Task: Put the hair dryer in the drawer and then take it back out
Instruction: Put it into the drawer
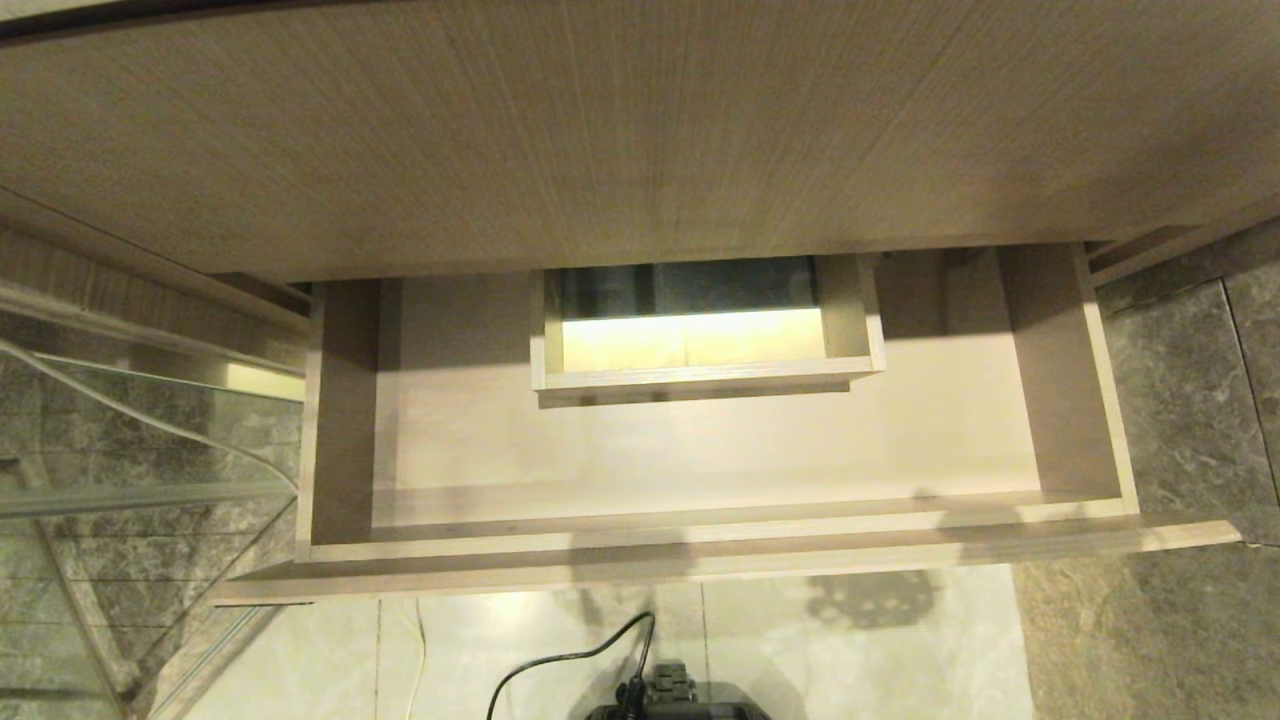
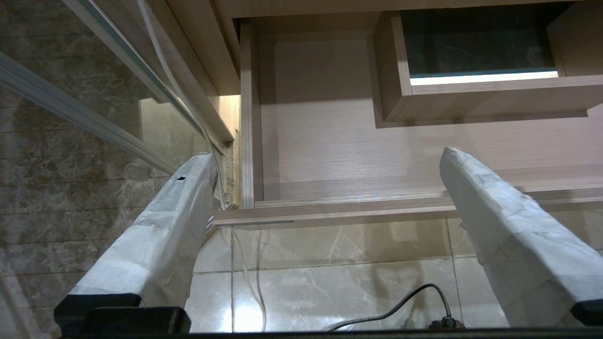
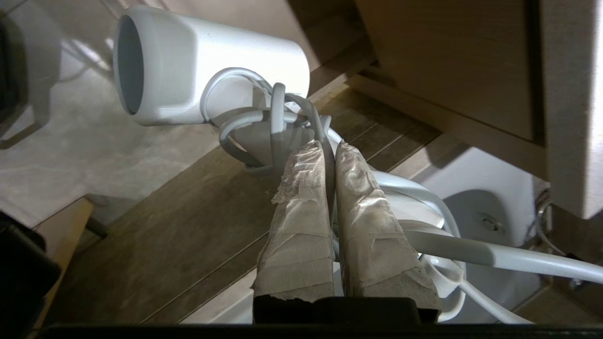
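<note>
Over on the left of the head view there's a glass panel point(image 1: 130, 470) with a thin white cable draped over it, standing against the grey marble tiles. Moving across, the drawer point(image 1: 700, 450) sits pulled out, filling the middle of the frame, its pale wood-grain floor bare, with the boxed rectangular cut-out point(image 1: 700, 330) at mid-back and light glowing through it. Above it, the wide wood-grain panel point(image 1: 640, 130) spans the whole upper frame. At the bottom centre, a black cable point(image 1: 570, 665) curls over the light floor tiles point(image 1: 850, 660).

In the left wrist view, the left tool point(image 2: 325, 155) hangs out in front of the drawer, its two taped fingers point(image 2: 509, 226) spread wide, nothing between them; the drawer's front edge runs across just beyond the tips.

Now the right wrist view, and here's the action: the right tool point(image 3: 327, 146) has its taped fingers pressed nearly together, clamped onto the hair dryer point(image 3: 207, 70) where the white cord point(image 3: 264, 122) is wrapped around the handle. The white barrel sits in the upper left of that frame, its open mouth facing left, held up above wood-look floor planks point(image 3: 179, 226). More cord loops trail away to the lower right past a white rounded fixture point(image 3: 490, 221). The dryer is outside the drawer, and it does not show in the head view at all.
</note>
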Controlling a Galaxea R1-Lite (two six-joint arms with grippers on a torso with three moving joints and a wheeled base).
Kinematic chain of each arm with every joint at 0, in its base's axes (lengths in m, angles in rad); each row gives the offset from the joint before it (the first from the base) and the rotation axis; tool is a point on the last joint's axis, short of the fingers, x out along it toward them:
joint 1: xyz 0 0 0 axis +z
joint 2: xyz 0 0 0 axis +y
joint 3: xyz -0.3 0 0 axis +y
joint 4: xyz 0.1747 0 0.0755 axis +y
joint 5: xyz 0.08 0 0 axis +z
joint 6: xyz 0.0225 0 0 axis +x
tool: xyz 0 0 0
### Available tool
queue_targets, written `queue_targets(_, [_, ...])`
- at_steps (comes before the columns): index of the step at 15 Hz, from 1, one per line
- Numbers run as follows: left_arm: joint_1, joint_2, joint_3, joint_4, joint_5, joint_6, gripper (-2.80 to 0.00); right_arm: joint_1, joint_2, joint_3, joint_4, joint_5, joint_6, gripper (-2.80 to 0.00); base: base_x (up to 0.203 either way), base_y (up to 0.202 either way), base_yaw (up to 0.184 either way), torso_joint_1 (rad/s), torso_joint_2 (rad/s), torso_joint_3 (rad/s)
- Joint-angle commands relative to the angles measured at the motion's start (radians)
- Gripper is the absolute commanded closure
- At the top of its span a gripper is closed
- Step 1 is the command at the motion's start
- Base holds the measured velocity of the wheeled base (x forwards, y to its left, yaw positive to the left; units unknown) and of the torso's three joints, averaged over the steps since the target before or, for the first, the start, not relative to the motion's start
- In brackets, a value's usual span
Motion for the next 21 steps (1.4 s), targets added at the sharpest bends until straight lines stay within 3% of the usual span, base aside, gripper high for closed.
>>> queue_targets(1, [0.0, 0.0, 0.04, -0.002, 0.0, 0.0, -2.8, -0.002, 0.0, 0.027, 0.037, 0.003, -0.006, 0.0, 0.0, 0.0, 0.0, 0.0, 0.0, 0.0])
queue_targets(21, [0.0, 0.0, 0.04, -0.002, 0.0, -0.001, -2.8, -0.005, 0.16, 0.257, 0.074, -0.008, 0.025, 0.0, 0.0, 0.0, 0.0, 0.0, 0.0, 0.0])
